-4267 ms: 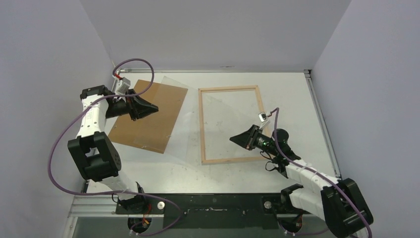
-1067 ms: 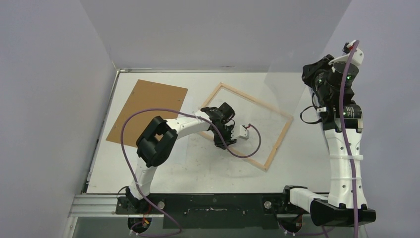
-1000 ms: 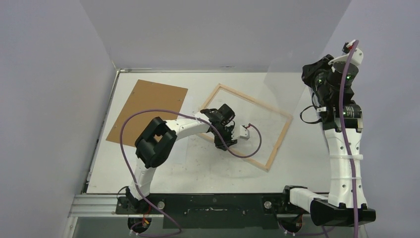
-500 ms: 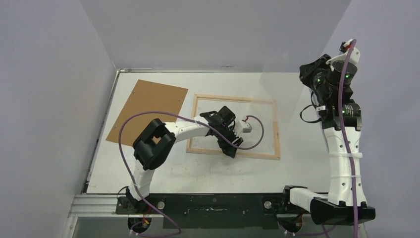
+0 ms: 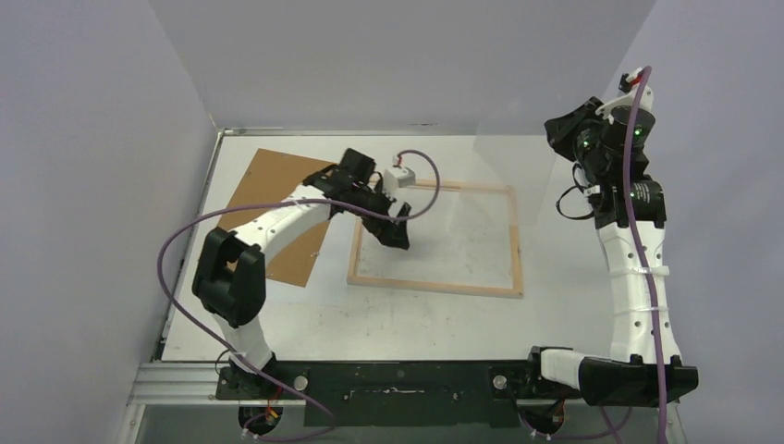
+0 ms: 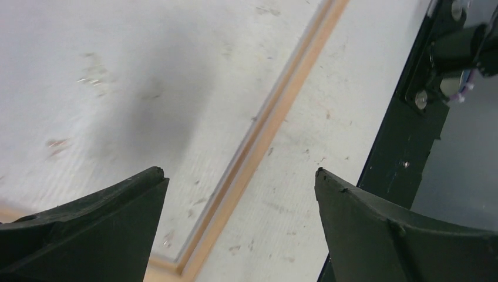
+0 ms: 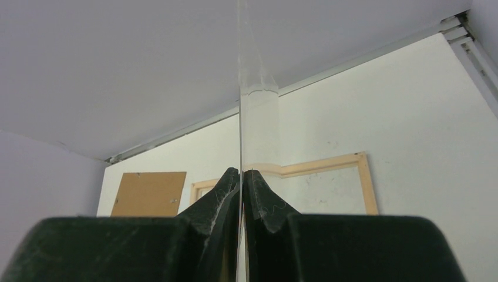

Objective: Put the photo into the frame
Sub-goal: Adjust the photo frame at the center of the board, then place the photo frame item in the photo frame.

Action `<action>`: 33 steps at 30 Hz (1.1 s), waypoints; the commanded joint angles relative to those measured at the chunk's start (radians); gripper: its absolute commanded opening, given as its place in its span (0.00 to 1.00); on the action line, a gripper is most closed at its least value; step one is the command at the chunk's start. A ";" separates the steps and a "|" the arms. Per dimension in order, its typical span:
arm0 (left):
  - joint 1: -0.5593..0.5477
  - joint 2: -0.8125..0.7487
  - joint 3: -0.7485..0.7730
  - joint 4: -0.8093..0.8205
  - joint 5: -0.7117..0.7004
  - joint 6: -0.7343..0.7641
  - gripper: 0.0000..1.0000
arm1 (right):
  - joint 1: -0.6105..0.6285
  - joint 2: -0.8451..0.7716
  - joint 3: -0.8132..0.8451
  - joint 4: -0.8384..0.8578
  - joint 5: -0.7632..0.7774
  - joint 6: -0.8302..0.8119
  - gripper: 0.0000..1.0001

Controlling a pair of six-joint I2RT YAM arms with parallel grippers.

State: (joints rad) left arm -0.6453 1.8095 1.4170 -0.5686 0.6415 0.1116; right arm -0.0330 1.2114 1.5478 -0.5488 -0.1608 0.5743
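While the thin pale-wood frame (image 5: 434, 285) lies flat mid-bench (image 5: 416, 319), the left end effector (image 6: 238, 173) hangs over its left part, matte black fingers wide apart and empty. The raised right end effector (image 7: 242, 171) is clamped on a clear thin sheet (image 7: 258, 111), edge-on in the wrist view and faint from the top. A flat brown fibreboard panel (image 5: 268, 180) lies left of the frame.

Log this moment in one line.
left gripper: open, over frame | right gripper: shut on clear sheet, raised | photo: not in view
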 commanded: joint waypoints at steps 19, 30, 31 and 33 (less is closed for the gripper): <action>0.736 -0.398 -0.099 0.023 -0.016 0.063 0.96 | 0.185 0.134 -0.041 0.153 -0.434 0.182 0.05; 0.737 -0.373 -0.205 0.080 -0.057 0.036 0.99 | 0.173 0.216 -0.413 0.270 -0.417 0.066 0.05; 0.737 -0.370 -0.211 0.081 -0.056 0.039 1.00 | 0.173 0.213 -0.411 0.267 -0.410 0.061 0.05; 0.737 -0.370 -0.231 0.102 -0.056 0.040 1.00 | 0.173 0.207 -0.387 0.243 -0.380 0.044 0.05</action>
State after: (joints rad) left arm 0.0914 1.4345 1.2030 -0.5312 0.5915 0.1432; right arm 0.1314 1.4754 1.0992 -0.3786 -0.5320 0.6605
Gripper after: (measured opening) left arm 0.993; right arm 0.062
